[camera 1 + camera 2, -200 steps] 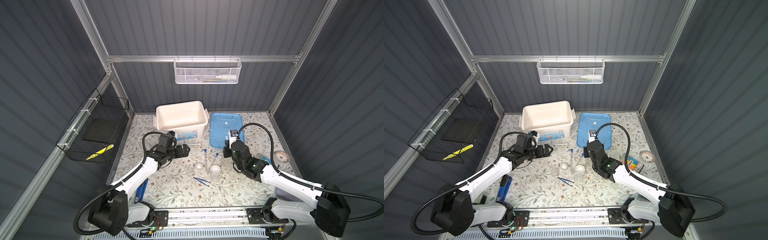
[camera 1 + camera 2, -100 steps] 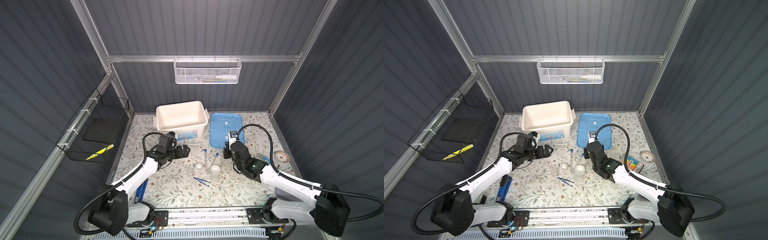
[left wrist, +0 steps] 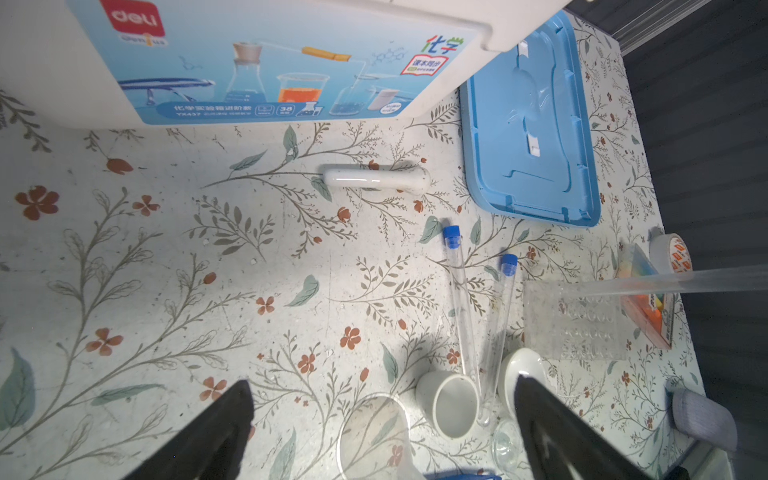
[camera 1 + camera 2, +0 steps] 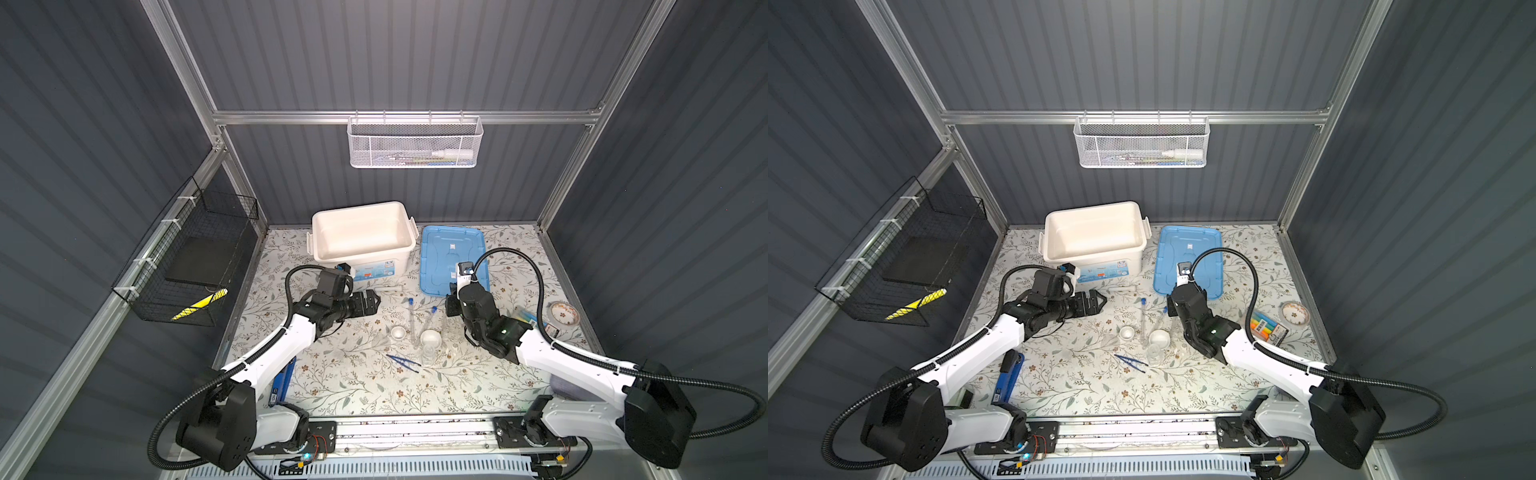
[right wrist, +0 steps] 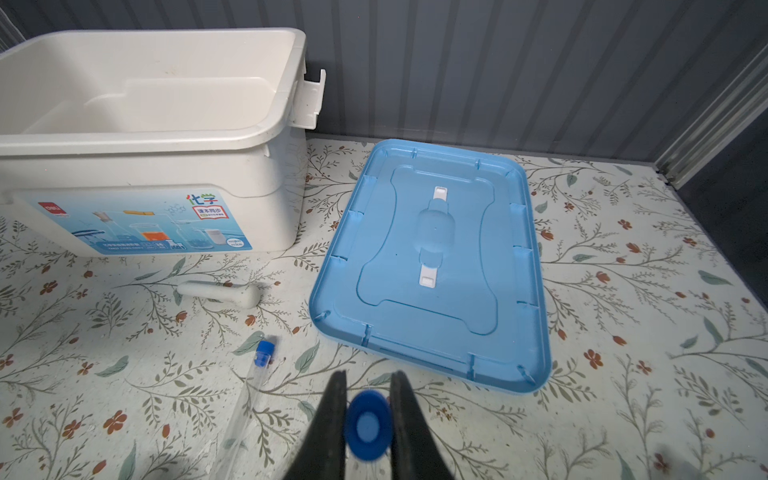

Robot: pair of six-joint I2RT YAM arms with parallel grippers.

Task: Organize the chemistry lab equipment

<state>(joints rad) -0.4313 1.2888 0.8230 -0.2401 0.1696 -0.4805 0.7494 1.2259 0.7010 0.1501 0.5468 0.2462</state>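
left gripper (image 4: 371,302) points right, fingers spread wide, near white bin (image 4: 361,232) | right gripper (image 5: 369,376) pinching blue-capped test tube (image 5: 368,426), right of centre | left wrist view alone: tube's clear end overlaps clear rack (image 3: 573,324)

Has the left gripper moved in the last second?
No. In both top views the left gripper stays open at the same spot, just in front of the white bin and left of the white rod.
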